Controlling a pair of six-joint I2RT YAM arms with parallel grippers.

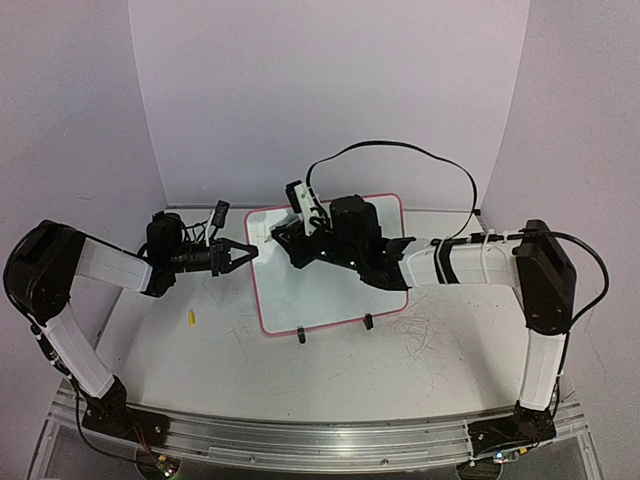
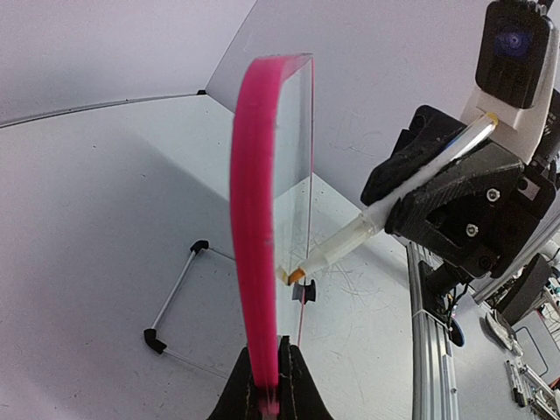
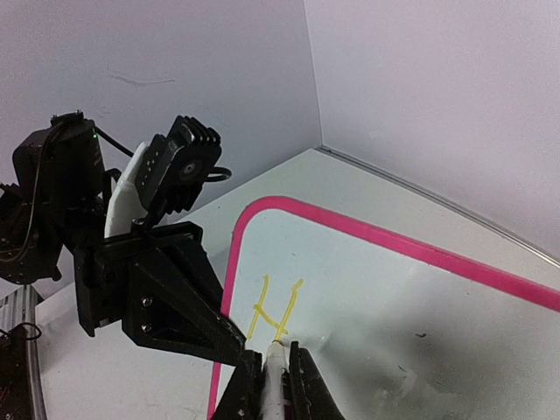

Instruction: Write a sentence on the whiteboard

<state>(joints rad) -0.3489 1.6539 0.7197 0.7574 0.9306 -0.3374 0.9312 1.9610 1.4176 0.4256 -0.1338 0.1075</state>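
1. The whiteboard [image 1: 335,295] rests on its two clip feet [image 1: 368,322] at the middle of the tabletop [image 1: 300,375], nearer the far edge.
2. The left gripper [image 1: 243,253] is clamped on the board's left edge, its jaws pinching the pink frame. We judge this to be a brace against the pen's push.
3. The right gripper [image 3: 269,389] is closed on the marker [image 3: 276,363], whose tip touches the board beside its far left corner.
4. Of the sentence [image 3: 276,311] only a yellow "H" shows, just inside that corner. We judge the writing barely begun.
5. To do this step well, we would:
   - press lightly, so the board does not rock on its feet;
   - hold the left clamp firm;
   - lift the tip cleanly between letters;
   - space the letters evenly toward the right edge.
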